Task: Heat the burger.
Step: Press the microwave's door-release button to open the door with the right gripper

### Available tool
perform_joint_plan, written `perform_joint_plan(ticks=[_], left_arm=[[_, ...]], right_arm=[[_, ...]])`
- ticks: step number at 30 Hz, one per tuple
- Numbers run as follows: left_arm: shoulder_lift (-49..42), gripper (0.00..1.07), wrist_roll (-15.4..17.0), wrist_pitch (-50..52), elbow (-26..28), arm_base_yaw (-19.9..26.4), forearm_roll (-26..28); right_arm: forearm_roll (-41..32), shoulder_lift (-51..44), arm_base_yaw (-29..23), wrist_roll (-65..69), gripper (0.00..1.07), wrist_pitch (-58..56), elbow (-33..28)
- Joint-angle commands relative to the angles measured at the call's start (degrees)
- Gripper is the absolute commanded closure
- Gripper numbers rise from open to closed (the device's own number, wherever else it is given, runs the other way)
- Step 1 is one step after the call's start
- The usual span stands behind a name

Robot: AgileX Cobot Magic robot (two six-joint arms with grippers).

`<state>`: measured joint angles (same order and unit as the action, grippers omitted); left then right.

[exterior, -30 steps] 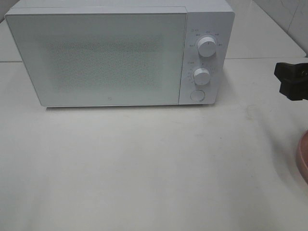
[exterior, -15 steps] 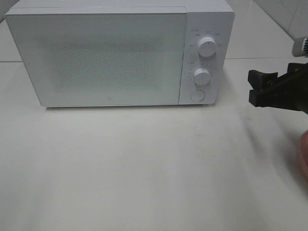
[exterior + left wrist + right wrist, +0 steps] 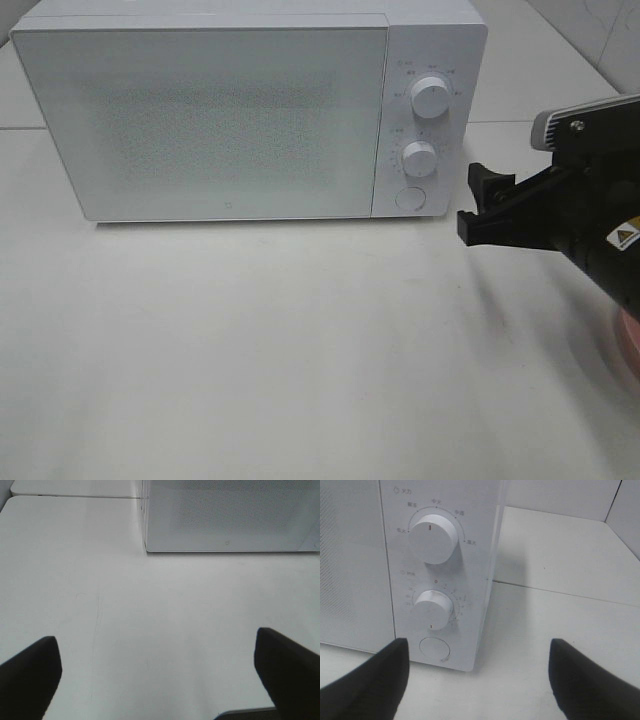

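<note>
Right pincer [image 3: 472,203] advanced toward microwave controls [image 3: 428,125], spread wide, holding nothing

Bright, even, diffuse overhead light with a faint greenish cast; white table [image 3: 300,350] and microwave [image 3: 200,120] nearly washed out. Soft shadows along microwave base and at 3 to 4 o'clock. Dark jaws blurred, out of focus, in both wrist views.

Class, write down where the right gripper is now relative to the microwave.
In the exterior high view, the right gripper hovers open on the right side, just right of the microwave without touching it, level with its round button.
</note>
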<state>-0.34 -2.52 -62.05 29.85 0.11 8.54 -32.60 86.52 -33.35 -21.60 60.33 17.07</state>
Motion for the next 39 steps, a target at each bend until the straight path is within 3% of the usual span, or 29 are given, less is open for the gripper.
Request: perform_joint_plan(ticks=[1,14,24,39], left_arm=[[-1.1,0.08,0.0,0.7,-0.2,-0.2,-0.1],[-1.1,0.08,0.0,0.7,-0.2,-0.2,-0.1],[-1.1,0.08,0.0,0.7,-0.2,-0.2,-0.1],[-0.8,0.08,0.0,0.7,-0.2,-0.2,-0.1]], right_arm=[[-4.9,3.1,-5.2,-1.4,0.33,4.5,-0.1],[-14.4,9.9,-14.2,-1.7,0.33,8.5,1.8],[-14.4,12.9,-14.2,-1.6,0.33,8.5,6.1],[-14.3,16.0,-14.2,5.4,0.33,9.2,7.2]])
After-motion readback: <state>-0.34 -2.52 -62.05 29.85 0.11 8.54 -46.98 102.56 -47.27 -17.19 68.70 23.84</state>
